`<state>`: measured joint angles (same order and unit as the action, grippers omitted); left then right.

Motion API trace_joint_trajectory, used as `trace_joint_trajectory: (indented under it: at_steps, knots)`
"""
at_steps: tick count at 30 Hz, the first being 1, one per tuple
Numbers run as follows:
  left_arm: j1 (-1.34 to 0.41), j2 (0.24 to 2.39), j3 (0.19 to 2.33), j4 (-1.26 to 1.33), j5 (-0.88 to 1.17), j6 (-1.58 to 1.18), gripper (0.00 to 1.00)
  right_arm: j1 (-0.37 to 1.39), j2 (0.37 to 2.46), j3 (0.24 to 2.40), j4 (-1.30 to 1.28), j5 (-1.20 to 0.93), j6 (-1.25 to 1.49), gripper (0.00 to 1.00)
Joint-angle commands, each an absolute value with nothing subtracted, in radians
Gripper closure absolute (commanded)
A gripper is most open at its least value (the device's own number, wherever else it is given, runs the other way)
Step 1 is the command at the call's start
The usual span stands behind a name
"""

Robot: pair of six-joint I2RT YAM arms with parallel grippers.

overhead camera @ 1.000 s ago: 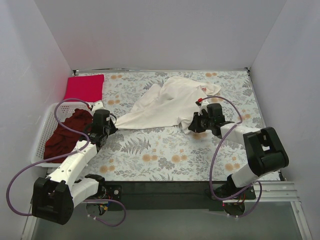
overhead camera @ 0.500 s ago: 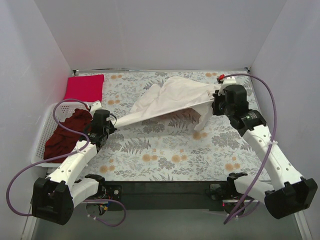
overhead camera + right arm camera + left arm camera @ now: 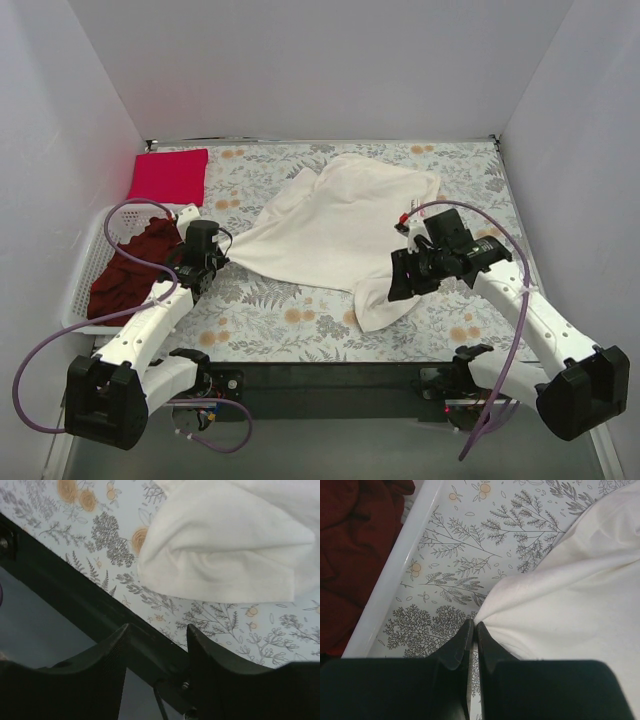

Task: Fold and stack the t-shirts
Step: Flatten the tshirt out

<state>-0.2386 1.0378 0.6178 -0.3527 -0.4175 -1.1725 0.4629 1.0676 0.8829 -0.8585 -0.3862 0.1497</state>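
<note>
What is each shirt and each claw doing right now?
Cream-white t-shirt: spread out, unfolded.
Crimson-pink t-shirt: folded, far left corner.
Dark maroon t-shirt: crumpled in white basket.
Left claw: shut on cream-white t-shirt's corner.
Right claw: open, empty.

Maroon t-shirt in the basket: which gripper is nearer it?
Left. The left gripper sits just right of the maroon t-shirt, pinching the cream t-shirt; the right gripper is open, far to its right.

Top external: high at the near side, looking down on the whole counter point(image 3: 270, 320).
Left wrist: close, past its tool point(image 3: 474, 626) onto the cream-white shirt point(image 3: 580, 595).
Right wrist: close, toward the counter's near edge.
Shared: that shirt.
</note>
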Motion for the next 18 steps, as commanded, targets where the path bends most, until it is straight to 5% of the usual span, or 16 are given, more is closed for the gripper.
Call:
trace_joint_trajectory:
  at_steps: [1,11,18]
  knots:
    - [-0.232,1.014,0.647,-0.365,-0.468,-1.177,1.00,0.378,1.107,0.928,-0.816,-0.236,0.162,0.46]
    - [-0.230,1.006,0.643,-0.365,-0.474,-1.173,1.00,0.218,1.360,0.813,-0.367,-0.052,0.258,0.57]
    - [-0.232,1.012,0.643,-0.360,-0.474,-1.170,1.00,0.157,1.655,0.980,-0.245,-0.005,0.232,0.58]
